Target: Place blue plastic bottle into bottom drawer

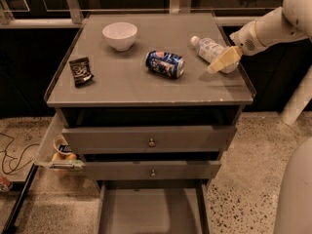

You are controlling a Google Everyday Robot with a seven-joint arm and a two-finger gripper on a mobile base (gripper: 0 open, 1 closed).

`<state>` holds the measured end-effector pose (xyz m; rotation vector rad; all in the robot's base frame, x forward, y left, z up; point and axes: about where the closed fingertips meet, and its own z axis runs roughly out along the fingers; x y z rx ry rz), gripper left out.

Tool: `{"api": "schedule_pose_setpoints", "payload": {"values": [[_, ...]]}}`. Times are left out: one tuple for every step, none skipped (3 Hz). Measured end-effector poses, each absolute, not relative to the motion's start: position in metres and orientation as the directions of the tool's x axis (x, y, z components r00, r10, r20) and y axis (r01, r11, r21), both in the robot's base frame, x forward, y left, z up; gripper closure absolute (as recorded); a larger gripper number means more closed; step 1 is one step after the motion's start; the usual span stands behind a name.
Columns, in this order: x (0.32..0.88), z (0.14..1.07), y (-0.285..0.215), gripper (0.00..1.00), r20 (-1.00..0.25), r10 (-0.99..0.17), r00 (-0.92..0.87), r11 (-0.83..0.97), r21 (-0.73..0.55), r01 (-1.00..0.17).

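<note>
The blue plastic bottle (206, 48) lies on its side at the right of the grey cabinet top, its white cap pointing to the back left. My gripper (223, 60) comes in from the right on a white arm and sits low over the bottle's near end, touching or almost touching it. The bottom drawer (151, 209) is pulled out at the foot of the cabinet, a shallow grey tray with nothing showing in it.
A dark blue soda can (165, 64) lies in the middle of the top. A white bowl (119, 34) stands at the back left, and a dark snack packet (80, 71) lies at the left edge. The two upper knobbed drawers (151, 141) stick out slightly. A side bin (57, 152) hangs on the left.
</note>
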<state>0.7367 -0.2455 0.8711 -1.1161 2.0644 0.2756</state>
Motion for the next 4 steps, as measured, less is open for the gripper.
{"api": "schedule_pose_setpoints", "payload": {"values": [[0.7358, 0.8607, -0.2383, 0.0, -0.694, -0.624, -0.358, 0.596, -0.126, -0.793], [0.7357, 0.8601, -0.2379, 0.18, -0.694, -0.624, -0.36, 0.596, -0.124, -0.793], [0.7357, 0.86, -0.2379, 0.41, -0.694, -0.624, -0.36, 0.596, -0.124, -0.793], [0.7357, 0.86, -0.2378, 0.64, -0.693, -0.624, -0.36, 0.596, -0.124, -0.793]]}}
